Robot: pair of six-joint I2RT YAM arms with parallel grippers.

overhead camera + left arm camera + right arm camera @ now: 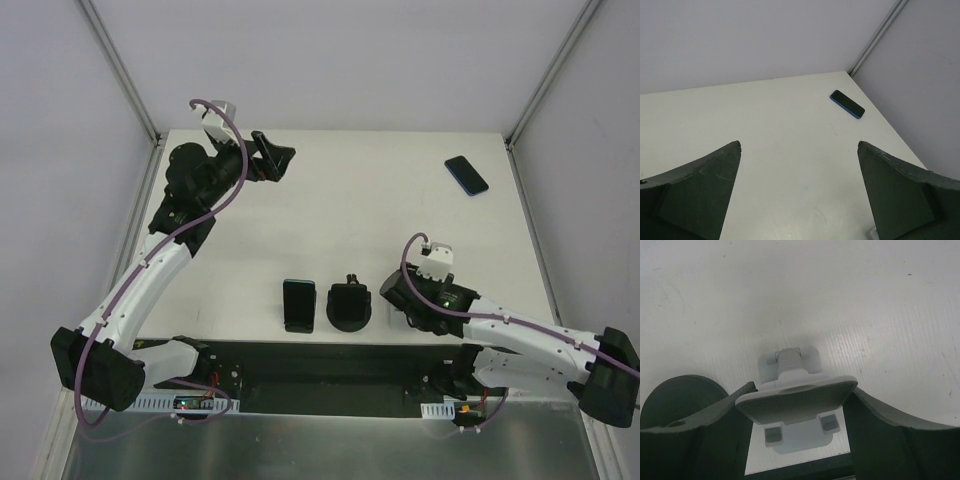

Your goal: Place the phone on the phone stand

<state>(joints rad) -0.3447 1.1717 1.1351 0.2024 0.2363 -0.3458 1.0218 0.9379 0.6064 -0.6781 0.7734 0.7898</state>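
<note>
On table [400, 225]: 2 phones, far phone [466, 175], near phone [299, 305]; 2 phone stands, one black, one white; left pincer [799, 145] spread, right pincer [801, 390] pinching the white one.

White table [400, 220], plain grey walls [330, 60], metal corner posts [120, 70]

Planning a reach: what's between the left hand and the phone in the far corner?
Nothing: bare table from left hand to phone, seen in the top view.

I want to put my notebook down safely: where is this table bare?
The wide middle of the table is bare, bordered by the left claw far-left, the blue phone far-right and the near-edge cluster. Crowded: the near edge, where a dark phone, the phone stands and the right claw sit together.
</note>
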